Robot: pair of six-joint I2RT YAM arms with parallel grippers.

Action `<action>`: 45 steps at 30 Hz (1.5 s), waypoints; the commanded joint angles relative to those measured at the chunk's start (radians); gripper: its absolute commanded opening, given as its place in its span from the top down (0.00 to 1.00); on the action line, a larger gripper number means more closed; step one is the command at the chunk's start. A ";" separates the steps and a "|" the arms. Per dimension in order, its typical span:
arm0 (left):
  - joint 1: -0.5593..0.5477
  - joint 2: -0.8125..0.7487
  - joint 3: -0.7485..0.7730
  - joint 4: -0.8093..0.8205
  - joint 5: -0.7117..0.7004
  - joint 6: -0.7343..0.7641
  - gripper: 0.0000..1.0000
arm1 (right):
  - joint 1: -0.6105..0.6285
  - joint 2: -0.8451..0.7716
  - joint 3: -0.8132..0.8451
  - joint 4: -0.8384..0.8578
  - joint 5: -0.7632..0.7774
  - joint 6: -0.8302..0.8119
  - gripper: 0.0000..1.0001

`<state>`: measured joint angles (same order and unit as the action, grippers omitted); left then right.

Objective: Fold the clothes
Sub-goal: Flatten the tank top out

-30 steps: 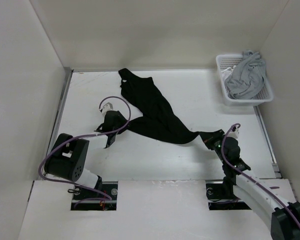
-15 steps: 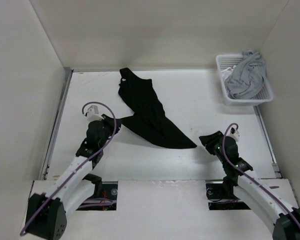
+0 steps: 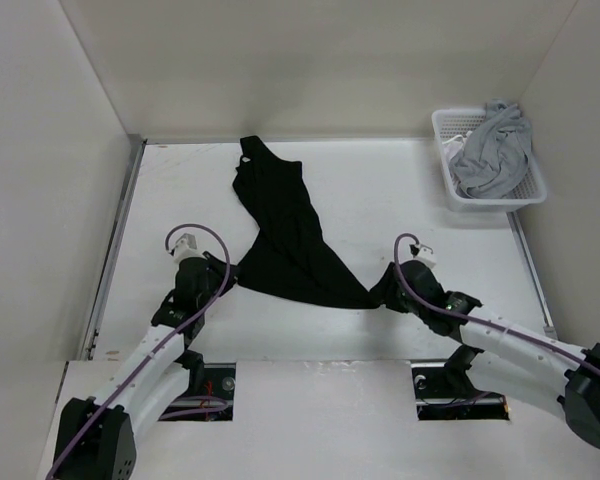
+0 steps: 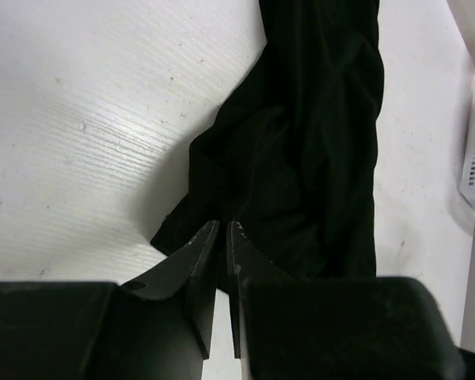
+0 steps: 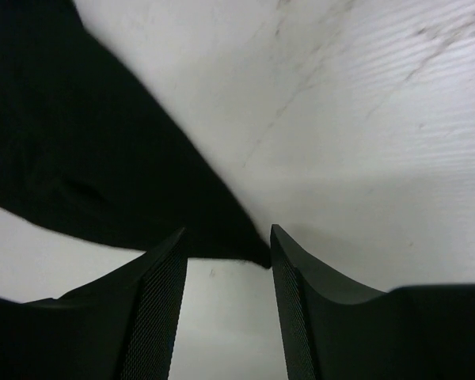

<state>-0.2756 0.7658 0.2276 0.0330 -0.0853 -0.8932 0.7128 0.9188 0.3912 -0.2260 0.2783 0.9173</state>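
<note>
Black shirt [image 3: 280, 225] lies bunched in a long strip down the middle of the tabletop [image 3: 410, 210], not yet folded. Change over the last second: right hand [image 5: 226, 237] let go its corner and now stands open at the near-right tip. Left hand [image 4: 223, 228] came in and nearly closed above the near-left edge, holding no fabric. We read this as a regrip; spreading flat comes first.

Left arm [image 3: 148, 348] low, jaws all but closed, holding nothing; right arm [image 3: 510, 330] low, jaws parted.
</note>
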 commanded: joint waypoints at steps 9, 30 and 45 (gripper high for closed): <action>0.103 -0.011 0.050 0.054 0.067 0.014 0.92 | -0.059 0.041 0.008 0.005 -0.120 0.003 0.59; 0.121 0.063 0.073 0.102 0.082 0.004 0.92 | -0.129 0.086 -0.081 0.163 -0.251 0.048 0.69; 0.126 0.081 0.065 0.122 0.085 -0.006 0.92 | -0.128 0.048 -0.117 0.175 -0.258 0.080 0.61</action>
<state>-0.1570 0.8421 0.2619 0.1017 -0.0063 -0.8940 0.5884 1.0004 0.2882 -0.0856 0.0185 0.9810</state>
